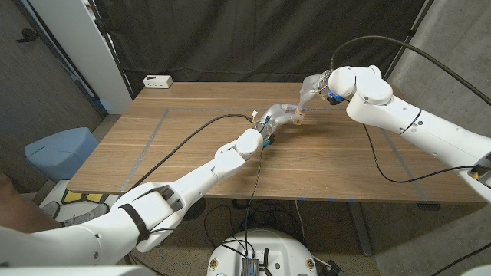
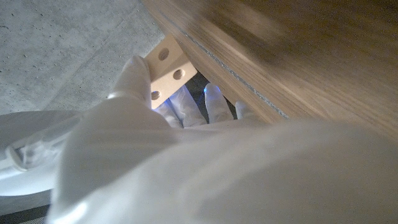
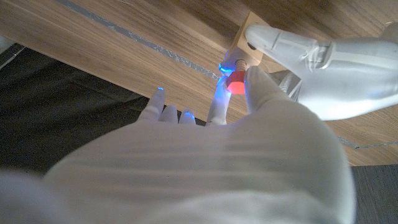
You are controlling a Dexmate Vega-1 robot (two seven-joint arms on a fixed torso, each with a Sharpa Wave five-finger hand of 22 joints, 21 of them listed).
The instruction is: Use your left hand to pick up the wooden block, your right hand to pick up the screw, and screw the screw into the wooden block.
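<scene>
Right hand: seen from behind in the right wrist view, the right hand (image 3: 249,118) is closing on the screw (image 3: 234,83), a small part glowing red, between a fingertip (image 3: 219,99) and the thumb; its other fingers are spread.
Left hand: the left hand (image 2: 155,106) is clasped around the wooden block (image 2: 168,74), thumb on one side and fingers behind it.
Wooden block: a pale block with three round holes in a triangle is shown in the left wrist view; in the head view it is held above the table (image 1: 192,146), near mid-table towards the far edge.
Screw to block: the red screw is seen touching, or just at, the face of the block (image 3: 247,46). Whether its tip is already seated in a hole cannot be told.
Axis: the screw's long axis appears to run from the right fingertips straight towards the block's face; the coming move is judged to be a twist about that axis, so it must stay square to the hole.
Nearer arm: both hands (image 1: 272,120) (image 1: 313,90) meet at the block (image 1: 298,115); the right hand is on the far side of it.
View differences: holes are shown by the left wrist view, screw and contact by the right wrist view, and the height above the table by the head view.
</scene>
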